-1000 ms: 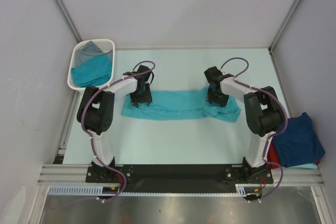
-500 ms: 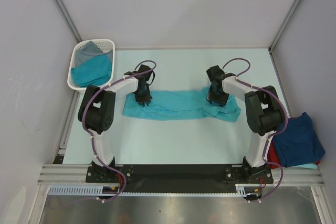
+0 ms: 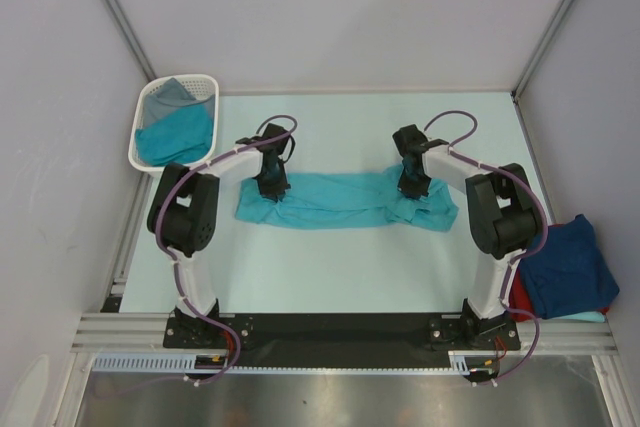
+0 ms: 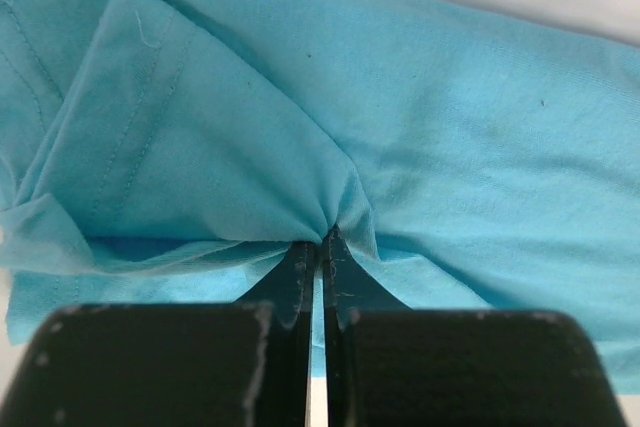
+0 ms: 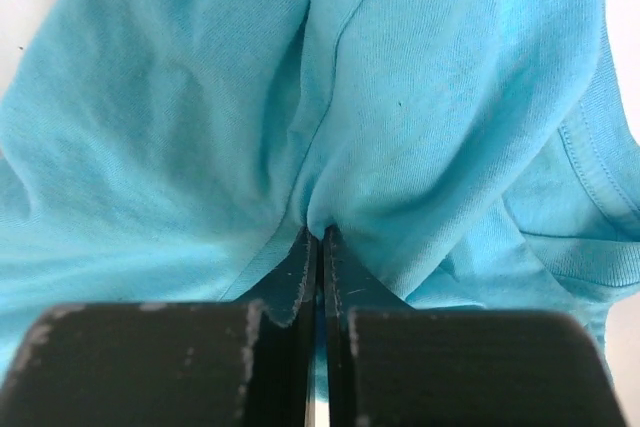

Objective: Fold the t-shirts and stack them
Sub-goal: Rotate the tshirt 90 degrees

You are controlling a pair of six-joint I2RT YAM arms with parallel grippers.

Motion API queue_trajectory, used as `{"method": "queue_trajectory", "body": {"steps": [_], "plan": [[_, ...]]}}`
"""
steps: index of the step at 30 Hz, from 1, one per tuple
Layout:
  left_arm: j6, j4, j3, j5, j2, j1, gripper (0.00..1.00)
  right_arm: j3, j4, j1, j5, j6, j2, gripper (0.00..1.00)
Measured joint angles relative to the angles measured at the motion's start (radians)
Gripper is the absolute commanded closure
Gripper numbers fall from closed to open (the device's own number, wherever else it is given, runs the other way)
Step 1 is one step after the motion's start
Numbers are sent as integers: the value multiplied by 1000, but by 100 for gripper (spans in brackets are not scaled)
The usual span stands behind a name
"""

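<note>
A teal t-shirt [image 3: 340,199] lies folded into a long strip across the middle of the table. My left gripper [image 3: 272,187] is shut on the teal t-shirt near its left end, and cloth [image 4: 250,137] bunches at the fingertips in the left wrist view. My right gripper [image 3: 411,187] is shut on the same shirt near its right end, pinching a fold [image 5: 400,97] in the right wrist view. A navy blue t-shirt [image 3: 568,269] lies on a red one [image 3: 519,303] at the table's right edge. More shirts, teal [image 3: 176,137] and grey [image 3: 166,98], lie in the basket.
A white slotted basket [image 3: 205,82] stands at the back left corner of the table. Metal frame posts [image 3: 552,22] rise at the back corners, with grey walls on both sides. The pale table surface [image 3: 340,267] lies between the shirt and the arm bases.
Both grippers have closed on the teal t-shirt, pinching cloth at each end. The arms have barely shifted.
</note>
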Motion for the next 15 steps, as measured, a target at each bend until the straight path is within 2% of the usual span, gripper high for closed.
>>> {"method": "queue_trajectory", "body": {"steps": [9,15], "plan": [[0,14,-18,-2,-15,-5,100,4,-6,2,13,19,-1,100],[0,19,-68,-19,-55,-25,100,143,-118,-26,-18,19,87,100]]}}
